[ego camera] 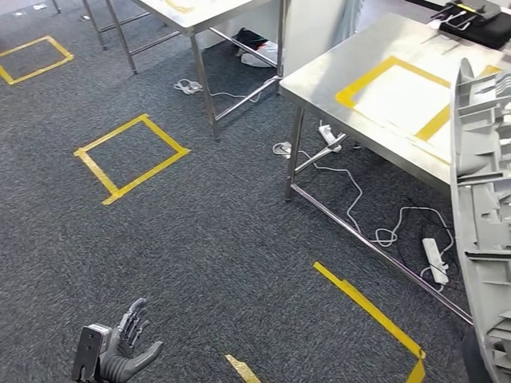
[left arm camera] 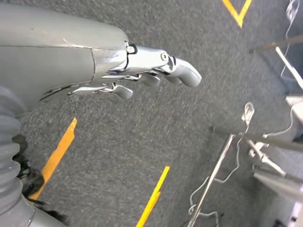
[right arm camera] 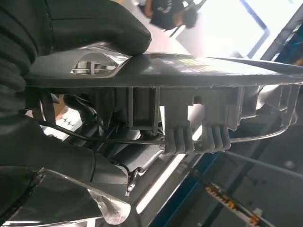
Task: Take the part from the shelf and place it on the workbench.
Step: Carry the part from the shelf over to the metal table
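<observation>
One grey ribbed plastic part [ego camera: 482, 223] at frame right, gripped by my right robot hand [right arm camera: 96, 28]; left robot hand [ego camera: 124, 347] lower left, fingers spread, empty; tabletop [ego camera: 338, 80] upper right.

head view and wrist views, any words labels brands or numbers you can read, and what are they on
None can be read.
Grey part: ribbed plastic, no print visible.
Workbench: plain yellow tape outline, no writing.
Power strip: too small to tell.
Dark shirt on a person: pale marks, too blurred to read.
Yellow-and-dark strip: blurred, unreadable.

The bench [ego camera: 338, 80] top ahead lies bare inside its yellow tape frame [ego camera: 394, 96]; the part [ego camera: 482, 231] in my right hand blocks its right side.
</observation>
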You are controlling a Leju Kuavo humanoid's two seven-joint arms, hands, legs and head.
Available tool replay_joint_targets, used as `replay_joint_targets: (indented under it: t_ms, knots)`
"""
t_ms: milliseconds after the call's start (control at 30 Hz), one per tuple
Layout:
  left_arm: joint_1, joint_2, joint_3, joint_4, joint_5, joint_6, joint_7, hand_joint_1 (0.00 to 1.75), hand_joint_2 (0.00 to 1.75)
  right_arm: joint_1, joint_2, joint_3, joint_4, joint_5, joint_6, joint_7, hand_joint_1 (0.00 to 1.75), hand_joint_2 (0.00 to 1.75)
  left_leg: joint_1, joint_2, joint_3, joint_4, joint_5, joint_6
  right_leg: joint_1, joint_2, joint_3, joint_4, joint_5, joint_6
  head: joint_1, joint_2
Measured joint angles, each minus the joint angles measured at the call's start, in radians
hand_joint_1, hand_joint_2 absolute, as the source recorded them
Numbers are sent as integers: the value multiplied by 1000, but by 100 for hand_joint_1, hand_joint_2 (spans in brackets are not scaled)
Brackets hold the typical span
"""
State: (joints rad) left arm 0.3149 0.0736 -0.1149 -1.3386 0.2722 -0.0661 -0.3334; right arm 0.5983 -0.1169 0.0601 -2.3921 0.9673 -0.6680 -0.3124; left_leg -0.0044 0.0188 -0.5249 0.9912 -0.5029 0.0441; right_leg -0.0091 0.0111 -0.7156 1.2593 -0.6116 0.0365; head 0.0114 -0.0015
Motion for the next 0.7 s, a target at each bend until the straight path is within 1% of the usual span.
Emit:
replay_joint_targets:
  t_ms: [33,67,100,133,167,200,233,300,333,367,400,433,467,500,533,567,600,633,667,700]
  knots:
    - [0,-2,1,2,-1,-2,0,0,175,1,-2,2,0,15,0,26,175,175,1,11,3,0,-4,-3,-4,-4,-15,27,0,7,0,0]
    - [0,-4,3,3,-4,-4,0,0,175,2,-5,7,0,32,0,57,175,175,4,19,7,0,-8,-8,-8,-7,-10,14,20,13,0,0]
    - [0,-6,5,4,-7,-6,0,0,175,3,-12,13,0,49,0,91,175,175,7,25,14,0,-14,-14,-13,-11,16,-37,54,20,0,0]
    - [-1,-9,8,5,-10,-8,0,0,175,4,-22,21,0,64,0,126,175,175,11,31,22,1,-21,-21,-18,-18,55,-108,86,27,0,0]
    - [-2,-11,12,6,-13,-10,0,0,175,5,-34,30,0,75,0,154,175,175,12,36,29,2,-29,-28,-19,-23,94,-171,107,29,1,0]
    - [-3,-12,17,7,-16,-12,0,0,175,6,-46,39,0,84,0,178,175,175,11,41,35,3,-35,-34,-20,-26,123,-216,116,25,2,0]
    - [-5,-13,21,7,-18,-14,0,0,175,8,-58,48,-1,93,0,200,175,175,10,43,39,4,-40,-40,-19,-27,139,-236,112,17,1,0]
    - [-8,-15,27,7,-24,-20,0,0,175,12,-79,65,-2,115,0,246,175,175,10,45,46,3,-47,-49,-14,-22,145,-237,102,-7,-1,0]
    - [-10,-17,30,7,-27,-23,1,0,175,14,-91,73,-2,129,0,271,175,175,12,40,49,6,-52,-54,-13,-20,148,-237,97,-15,-2,0]
    - [-10,-19,33,7,-30,-26,1,0,175,16,-101,82,-3,142,0,292,175,175,15,30,43,26,-63,-58,-13,-18,154,-238,93,-23,-3,0]
    - [-10,-21,35,7,-32,-29,2,0,175,17,-111,89,-3,153,0,307,175,175,16,18,23,69,-81,-61,-13,-16,162,-239,88,-30,-5,0]
    - [-9,-22,38,8,-33,-30,2,0,175,17,-120,96,-4,160,0,317,175,175,17,5,-11,135,-104,-62,-12,-14,170,-240,82,-36,-7,0]
    - [-8,-23,41,8,-34,-31,2,0,175,16,-126,102,-4,165,0,323,175,175,16,-3,-59,214,-128,-61,-11,-11,179,-240,74,-41,-8,0]
    - [-6,-23,43,9,-35,-31,2,0,175,16,-132,107,-4,171,0,330,175,175,15,-7,-107,286,-141,-59,-8,-7,188,-240,65,-43,-8,0]
    - [-4,-24,45,9,-37,-32,3,0,175,16,-139,113,-4,179,0,342,175,175,12,-8,-146,330,-135,-55,-6,-2,200,-240,54,-44,-8,0]
    - [-3,-24,47,10,-39,-34,3,0,175,16,-147,118,-4,191,0,360,175,175,8,-9,-168,334,-105,-49,-4,2,212,-240,42,-45,-8,0]
    - [-2,-25,50,11,-43,-37,4,0,175,17,-156,124,-4,205,0,380,175,175,3,-11,-172,297,-55,-40,-3,7,227,-241,29,-46,-8,0]
    - [-1,-26,53,11,-46,-39,4,0,175,17,-166,130,-4,219,0,400,175,175,-5,-13,-161,232,3,-30,-3,10,242,-242,16,-46,-8,0]
    - [0,-26,57,12,-48,-41,5,0,175,16,-176,135,-4,231,0,416,175,175,-13,-16,-146,172,42,-19,-4,12,255,-245,5,-44,-7,0]
    - [0,-27,62,12,-50,-43,6,0,175,16,-185,140,-4,241,0,428,175,175,-20,-19,-128,121,62,-9,-5,16,267,-250,-5,-41,-7,0]
